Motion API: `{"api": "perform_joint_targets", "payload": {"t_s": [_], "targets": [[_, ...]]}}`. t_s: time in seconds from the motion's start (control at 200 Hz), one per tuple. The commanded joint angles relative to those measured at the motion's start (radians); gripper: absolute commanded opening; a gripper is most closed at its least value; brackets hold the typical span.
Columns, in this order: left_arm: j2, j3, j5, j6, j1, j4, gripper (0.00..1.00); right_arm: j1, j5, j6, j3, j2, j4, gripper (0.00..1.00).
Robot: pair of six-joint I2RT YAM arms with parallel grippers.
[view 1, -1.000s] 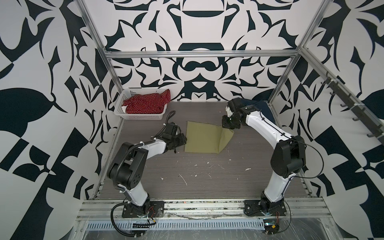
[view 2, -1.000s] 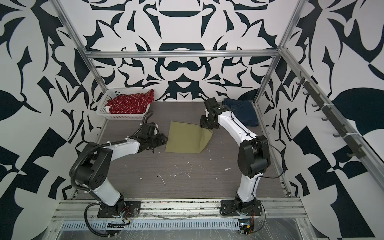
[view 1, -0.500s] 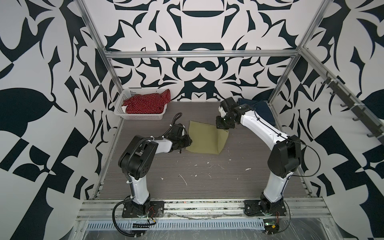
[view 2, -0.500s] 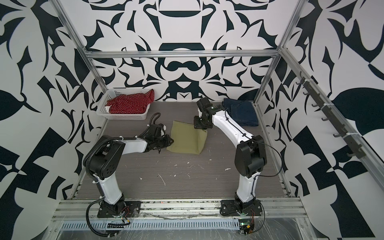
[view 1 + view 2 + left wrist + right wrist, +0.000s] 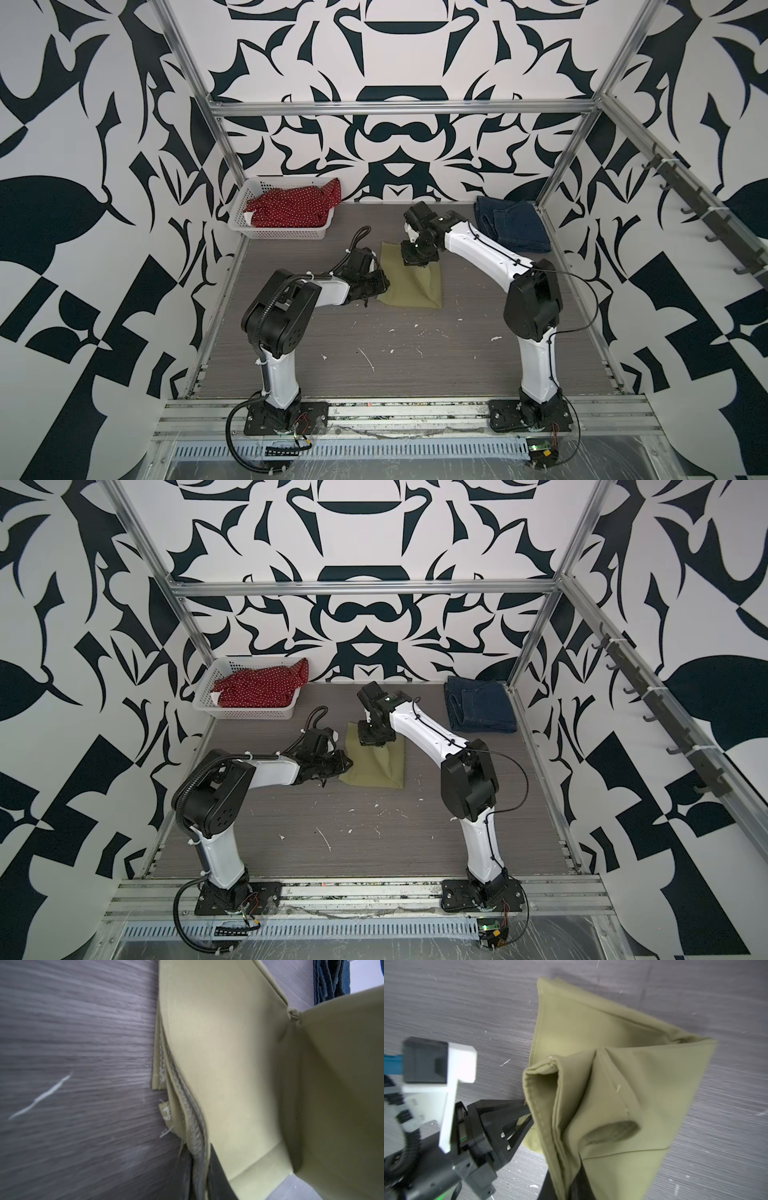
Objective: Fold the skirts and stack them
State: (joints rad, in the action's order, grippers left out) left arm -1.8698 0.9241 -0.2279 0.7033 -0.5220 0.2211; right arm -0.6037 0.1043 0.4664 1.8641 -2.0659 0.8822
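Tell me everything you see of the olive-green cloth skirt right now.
The plain olive-green cloth skirt sits mid-table on the grey wood-grain tabletop, partly folded into several layers, with stitched hems showing. Its base lies flat. One fold is pulled up into a peak, pinched by the shut right gripper. The left gripper is closed on the layered hem at its left side.

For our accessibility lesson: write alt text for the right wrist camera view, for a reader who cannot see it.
An olive-green skirt, partly folded, is held up bunched in the right gripper over a grey wood-grain table. The left gripper pinches its stitched edge.
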Motion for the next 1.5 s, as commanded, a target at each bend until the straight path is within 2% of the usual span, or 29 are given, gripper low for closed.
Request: {"api": "perform_joint_targets", "payload": {"t_s": [0.0, 0.73, 0.9, 1.0, 1.09, 1.27, 1.415, 1.49], "targets": [[-0.025, 0.018, -0.003, 0.016, -0.002, 0.004, 0.17, -0.01, 0.028, 0.05, 0.041, 0.002, -0.04, 0.0], [-0.031, 0.025, 0.001, 0.035, -0.016, 0.011, 0.18, -0.015, 0.025, 0.181, 0.022, -0.07, -0.199, 0.0], [-0.025, 0.025, 0.008, 0.037, -0.019, 0.009, 0.27, -0.016, 0.042, 0.205, -0.001, -0.087, -0.244, 0.02], [-0.014, 0.028, 0.014, 0.038, -0.021, -0.004, 0.4, -0.016, 0.048, 0.21, 0.004, -0.103, -0.248, 0.04], [0.012, 0.015, 0.026, 0.035, -0.021, -0.016, 0.42, -0.017, 0.044, 0.209, 0.003, -0.106, -0.254, 0.05], [0.157, -0.072, 0.121, 0.033, -0.013, -0.043, 0.55, -0.016, 0.04, 0.204, -0.002, -0.112, -0.258, 0.06], [0.276, -0.151, 0.166, 0.042, 0.032, -0.066, 0.58, -0.016, 0.055, 0.205, -0.007, -0.115, -0.267, 0.06], [0.323, -0.194, 0.185, 0.043, 0.059, -0.06, 0.59, -0.016, 0.065, 0.205, -0.003, -0.117, -0.268, 0.11]]}}
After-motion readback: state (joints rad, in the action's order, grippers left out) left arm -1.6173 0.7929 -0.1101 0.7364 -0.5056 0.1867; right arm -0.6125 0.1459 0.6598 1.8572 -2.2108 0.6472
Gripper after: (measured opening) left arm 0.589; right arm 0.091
